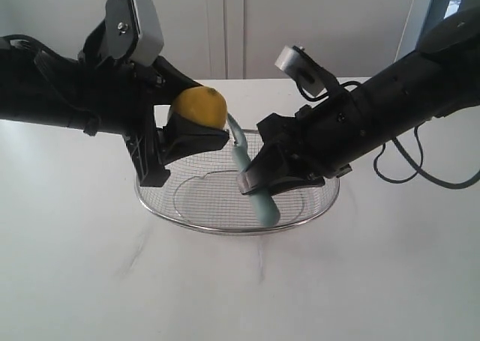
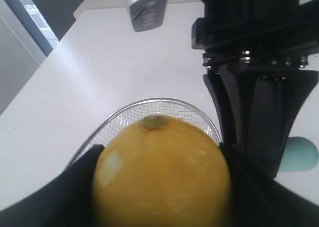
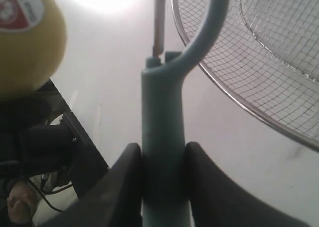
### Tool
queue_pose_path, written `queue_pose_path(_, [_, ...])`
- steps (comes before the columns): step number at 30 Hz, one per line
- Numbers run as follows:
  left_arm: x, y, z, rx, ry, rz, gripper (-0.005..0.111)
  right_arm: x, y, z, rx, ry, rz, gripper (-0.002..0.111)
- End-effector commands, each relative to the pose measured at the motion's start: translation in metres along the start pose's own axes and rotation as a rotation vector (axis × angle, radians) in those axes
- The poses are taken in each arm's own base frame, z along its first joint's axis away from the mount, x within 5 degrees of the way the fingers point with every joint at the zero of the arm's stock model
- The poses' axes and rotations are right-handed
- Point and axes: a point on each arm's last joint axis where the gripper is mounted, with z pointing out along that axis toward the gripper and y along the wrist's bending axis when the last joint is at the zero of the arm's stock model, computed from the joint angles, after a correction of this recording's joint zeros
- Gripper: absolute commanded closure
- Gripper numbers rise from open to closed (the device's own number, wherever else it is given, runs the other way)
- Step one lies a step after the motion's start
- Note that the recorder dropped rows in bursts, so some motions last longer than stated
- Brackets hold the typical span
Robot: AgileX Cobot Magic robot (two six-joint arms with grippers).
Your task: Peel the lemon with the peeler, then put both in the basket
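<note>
The left gripper is clamped on the lemon, one dark finger on each side of the fruit. The lemon hangs in the air over the left rim of the basket, its nub end pointing away from the wrist. A red and white sticker shows on the skin.

The right gripper is closed on the peeler, both pads pressed against the pale teal handle. The peeler stands tilted over the basket, handle end in the air well above the mesh, curved head up beside the lemon's right side. The blade looks just clear of the skin, though the exterior view is too coarse to be sure.

The basket sits on the white table, about midway between its left and right edges and nearer the far edge than the near one. Both arms reach in from the sides and meet over it.
</note>
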Motion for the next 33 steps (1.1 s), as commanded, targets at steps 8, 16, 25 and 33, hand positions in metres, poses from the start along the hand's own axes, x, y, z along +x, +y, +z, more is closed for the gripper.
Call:
queue_pose_path(8, [0.002, 0.006, 0.005, -0.054, 0.001, -0.049, 0.107, 0.001, 0.01, -0.005, -0.01, -0.022, -0.008, 0.108])
queue_pose_path(16, [0.004, 0.007, 0.008, -0.045, -0.013, -0.084, 0.107, 0.002, 0.016, 0.002, -0.007, -0.018, -0.027, 0.108])
queue_pose_path(25, [0.004, 0.007, 0.008, -0.044, -0.013, -0.084, 0.107, 0.002, 0.019, 0.005, -0.002, -0.016, -0.04, 0.108])
queue_pose_path(33, [0.004, 0.007, 0.008, -0.053, -0.009, -0.084, 0.107, 0.002, 0.019, 0.005, -0.002, -0.016, -0.04, 0.108])
